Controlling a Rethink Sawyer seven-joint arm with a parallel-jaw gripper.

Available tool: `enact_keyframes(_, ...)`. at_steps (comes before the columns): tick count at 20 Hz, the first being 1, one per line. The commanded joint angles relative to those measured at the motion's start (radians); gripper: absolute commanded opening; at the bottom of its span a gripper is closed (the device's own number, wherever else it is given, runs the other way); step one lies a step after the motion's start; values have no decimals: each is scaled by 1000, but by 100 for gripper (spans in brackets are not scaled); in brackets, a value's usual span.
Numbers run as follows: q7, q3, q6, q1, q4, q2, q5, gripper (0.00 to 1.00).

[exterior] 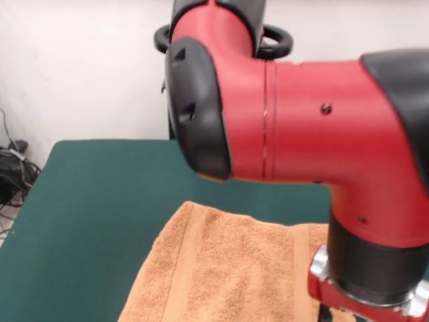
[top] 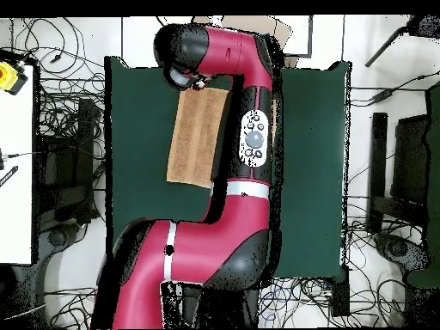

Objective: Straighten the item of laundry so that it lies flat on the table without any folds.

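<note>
At the left of the overhead view a white bench [top: 17,163] stands beside the table [top: 137,137], a yellow object [top: 9,77] at its far corner, with cables [top: 64,112] tangled on the floor between the two. The table's dark green top carries the towel [top: 196,136] — a light orange-tan rectangle lying lengthwise, away from the robot's base, across the table's middle in this view. It looks mostly flat there, with straight edges. In the front view the towel [exterior: 228,268] runs off the bottom of the picture, one flat woven band showing near its left side and another near its right.

The red and black arm [top: 245,103] reaches up the table over the towel's right part and bends left beyond its far end — its wrist [top: 180,64] is just past that end. In the front view the arm [exterior: 295,121] fills the upper right, and its wrist [exterior: 365,282] hangs over the towel's right part. The jaws are hidden in both views, so I cannot tell how they stand.
</note>
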Motion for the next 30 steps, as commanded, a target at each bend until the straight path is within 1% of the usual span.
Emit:
enact_keyframes(1, 210, 23, 201, 67, -6, -69, 48, 100)
enact_keyframes(4, 233, 32, 219, 79, -23, -70, 62, 100)
enact_keyframes(8, 251, 37, 199, 90, -40, -50, 63, 100)
enact_keyframes(12, 272, 35, 213, 94, -36, -48, 78, 100)
enact_keyframes(16, 267, 40, 241, 73, -11, -66, 107, 100)
enact_keyframes(20, 233, 33, 257, 49, 42, -114, 129, 100)
enact_keyframes(22, 210, 25, 252, 38, 86, -148, 134, 100)
enact_keyframes(24, 184, 11, 228, 27, 155, -194, 125, 100)
enact_keyframes(26, 145, 0, 190, 15, 248, -245, 114, 100)
enact_keyframes(27, 119, -10, 152, 12, 321, -283, 103, 100)
enact_keyframes(28, 91, -20, 125, 6, 374, -310, 91, 100)
enact_keyframes(30, 32, -37, 70, -4, 462, -350, 66, 100)
